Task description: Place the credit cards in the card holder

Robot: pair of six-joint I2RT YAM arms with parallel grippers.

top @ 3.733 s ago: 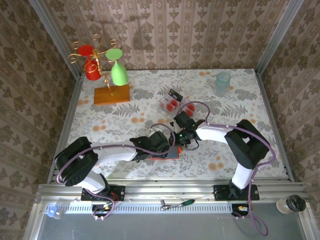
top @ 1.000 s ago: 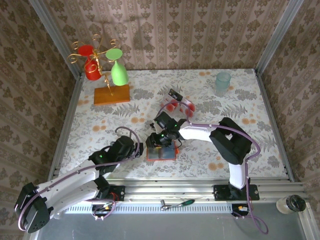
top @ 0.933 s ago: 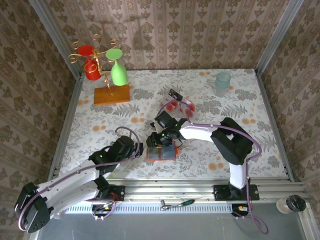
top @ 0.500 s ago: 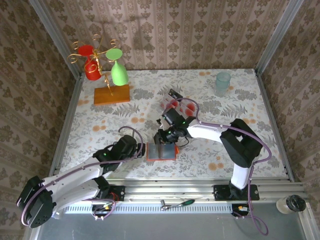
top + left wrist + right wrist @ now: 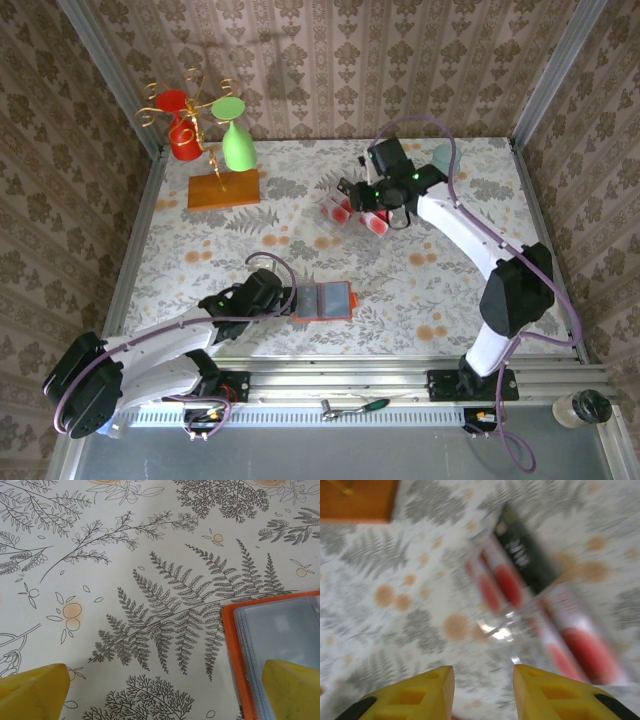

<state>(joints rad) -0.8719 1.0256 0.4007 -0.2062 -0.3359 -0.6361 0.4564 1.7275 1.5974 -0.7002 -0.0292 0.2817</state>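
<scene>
**Card holder open by the left claw, cards loose under the right claw**

The small square orange-red folding card holder (image 5: pixel 325 300) lies open and flat near the front of the fern-printed table (image 5: pixel 200 250), its grey-blue clear-sleeved pockets (image 5: pixel 280 635) facing up. The left claw (image 5: pixel 290 299) is spread wide and grips nothing: one yellow fingertip (image 5: pixel 30 692) is over bare table, the other over the holder's left part. Well apart, towards the back, the pale credit cards with red blotches (image 5: pixel 340 210) lie fanned on the table, one showing a black strip (image 5: pixel 522 550). The right claw (image 5: pixel 358 200) hangs above them, narrowly parted with nothing between its fingers (image 5: pixel 420 695). Behind stand an orange wooden block carrying a gilt wire rack (image 5: pixel 223 188) of red and green goblets, and a pale green cup (image 5: pixel 445 160).
</scene>
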